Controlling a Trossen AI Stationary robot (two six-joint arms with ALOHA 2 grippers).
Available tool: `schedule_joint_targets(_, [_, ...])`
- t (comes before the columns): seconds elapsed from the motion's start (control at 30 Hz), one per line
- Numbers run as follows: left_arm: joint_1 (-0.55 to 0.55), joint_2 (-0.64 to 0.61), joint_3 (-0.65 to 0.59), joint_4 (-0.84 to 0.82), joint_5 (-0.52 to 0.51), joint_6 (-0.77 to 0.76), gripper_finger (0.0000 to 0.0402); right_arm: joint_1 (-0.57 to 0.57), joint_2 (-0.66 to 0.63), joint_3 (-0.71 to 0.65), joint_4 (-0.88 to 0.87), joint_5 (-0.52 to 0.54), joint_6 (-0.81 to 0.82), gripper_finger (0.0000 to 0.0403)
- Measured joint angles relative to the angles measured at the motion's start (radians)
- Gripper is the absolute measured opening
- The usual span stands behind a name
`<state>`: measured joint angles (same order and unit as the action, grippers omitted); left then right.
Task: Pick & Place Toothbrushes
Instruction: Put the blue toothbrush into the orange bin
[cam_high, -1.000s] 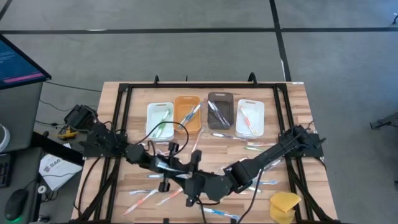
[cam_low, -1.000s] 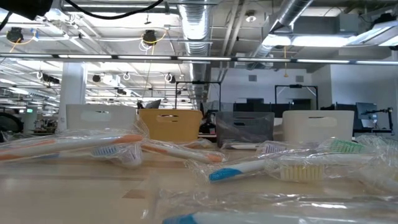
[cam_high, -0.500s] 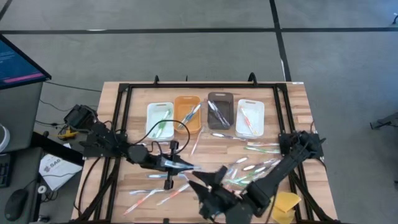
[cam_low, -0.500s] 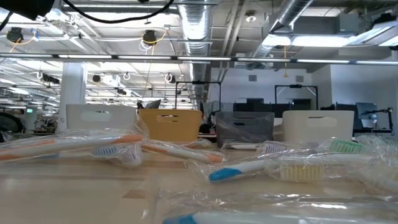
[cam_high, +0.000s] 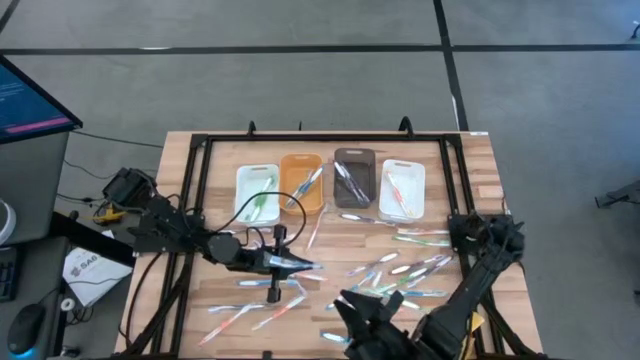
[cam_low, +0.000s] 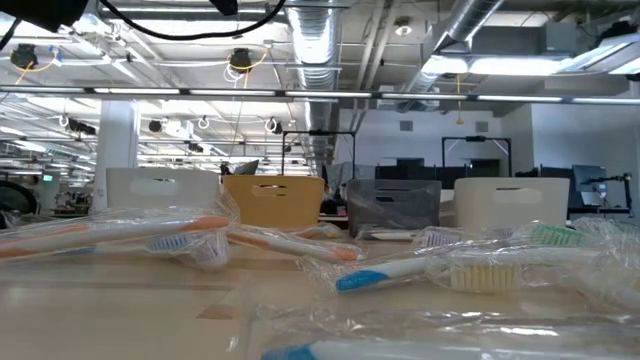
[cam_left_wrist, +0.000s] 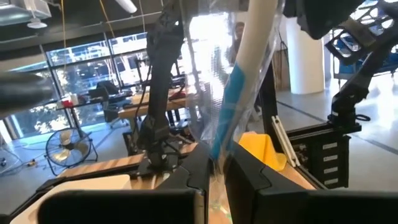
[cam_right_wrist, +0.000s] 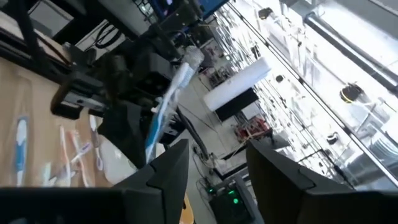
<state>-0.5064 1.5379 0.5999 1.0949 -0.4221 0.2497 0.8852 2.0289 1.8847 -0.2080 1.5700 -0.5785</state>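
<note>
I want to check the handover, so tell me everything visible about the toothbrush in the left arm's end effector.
The toothbrush has a white handle with a blue grip section and sits in a clear, crinkled plastic wrapper. The left end effector is shut on its lower part, so it stands up between the fingers, leaning slightly. From above it hangs over the table's middle. Its head is not visible. The right end effector is apart from it.

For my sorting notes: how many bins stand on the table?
4, in one row at the table's far edge: white bin, orange bin, dark grey bin, second white bin. None seems hidden.
</note>
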Motion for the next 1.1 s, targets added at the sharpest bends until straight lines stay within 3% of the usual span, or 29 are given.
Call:
schedule_joint_targets(0.1, [0.000, 0.000, 0.000, -0.008, -0.001, 0.000, 0.0018, 0.014, -0.032, -0.001, -0.118, 0.001, 0.104, 0.0135])
schedule_joint_targets(0.17, [0.000, -0.012, 0.000, -0.028, -0.006, 0.000, 0.0018, 0.025, -0.070, -0.001, -0.267, 0.000, 0.259, 0.0121])
schedule_joint_targets(0.37, [-0.004, -0.100, 0.000, -0.143, -0.020, -0.017, 0.0018, 0.060, -0.206, 0.000, -0.929, -0.004, 1.069, 0.0084])
schedule_joint_targets(0.5, [-0.004, -0.184, 0.000, -0.228, -0.031, -0.028, 0.0018, 0.068, -0.250, 0.000, -1.342, -0.107, 1.598, 0.0069])
schedule_joint_targets(0.53, [-0.004, -0.206, 0.000, -0.258, -0.045, -0.037, 0.0018, 0.067, -0.256, -0.007, -1.369, -0.119, 1.700, 0.0067])
schedule_joint_targets(0.63, [-0.001, -0.264, 0.000, -0.334, -0.059, -0.081, 0.0018, 0.055, -0.304, -0.087, -1.318, -0.144, 1.657, 0.0062])
schedule_joint_targets(0.7, [0.000, -0.295, 0.000, -0.380, -0.062, -0.118, 0.0018, 0.047, -0.347, -0.143, -1.367, -0.163, 1.751, 0.0059])
schedule_joint_targets(0.83, [0.000, -0.319, 0.000, -0.430, -0.061, -0.157, 0.0018, 0.072, -0.481, -0.337, -1.355, -0.165, 1.919, 0.0058])
schedule_joint_targets(0.97, [0.000, -0.319, 0.000, -0.437, -0.061, -0.158, 0.0018, 0.118, -0.631, -0.557, -1.353, -0.127, 2.155, 0.0058])
schedule_joint_targets(1.1, [0.003, -0.319, 0.000, -0.444, -0.066, -0.153, 0.0019, 0.153, -0.757, -0.752, -1.332, -0.013, 2.368, 0.0058])
